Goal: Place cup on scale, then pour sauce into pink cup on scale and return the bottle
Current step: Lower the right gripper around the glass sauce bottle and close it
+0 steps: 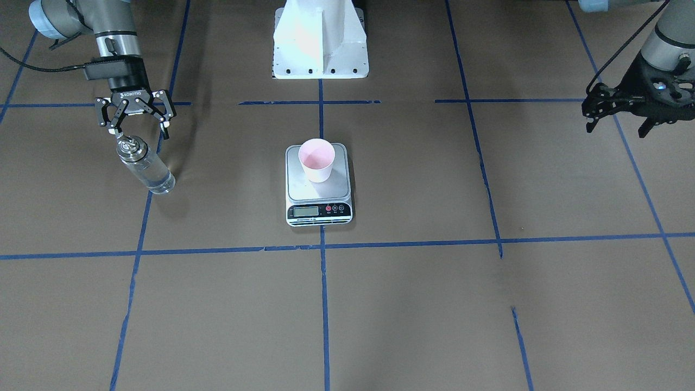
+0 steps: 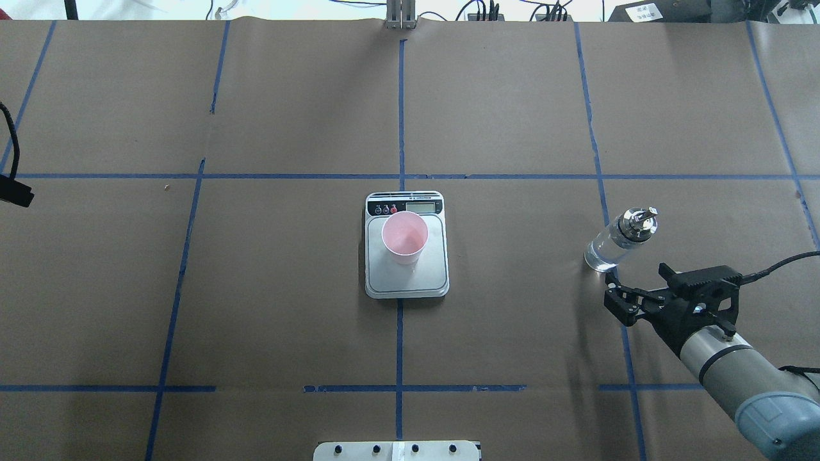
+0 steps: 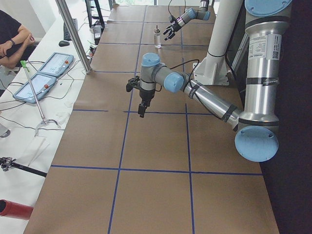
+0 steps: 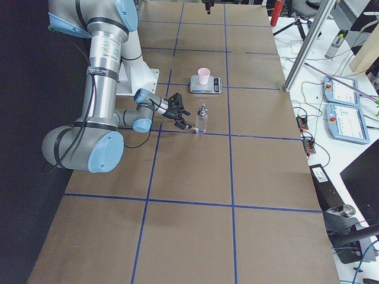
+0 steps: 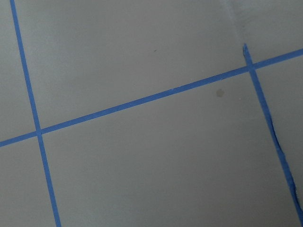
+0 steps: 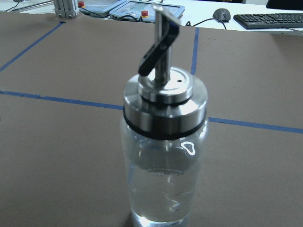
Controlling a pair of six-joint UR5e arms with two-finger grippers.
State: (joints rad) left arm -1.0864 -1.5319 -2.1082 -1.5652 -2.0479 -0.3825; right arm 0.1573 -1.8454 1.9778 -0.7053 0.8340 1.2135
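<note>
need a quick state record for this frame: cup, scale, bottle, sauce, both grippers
cup: upright on the scale's platform; cannot tell if there is liquid inside
scale: mid-table, display end away from the robot
bottle: upright on the table, robot's right side, not held
sauce: clear liquid in the bottle
right gripper: open, just short of the bottle, not touching it
left gripper: looks open, empty, over bare table far from the scale
</note>
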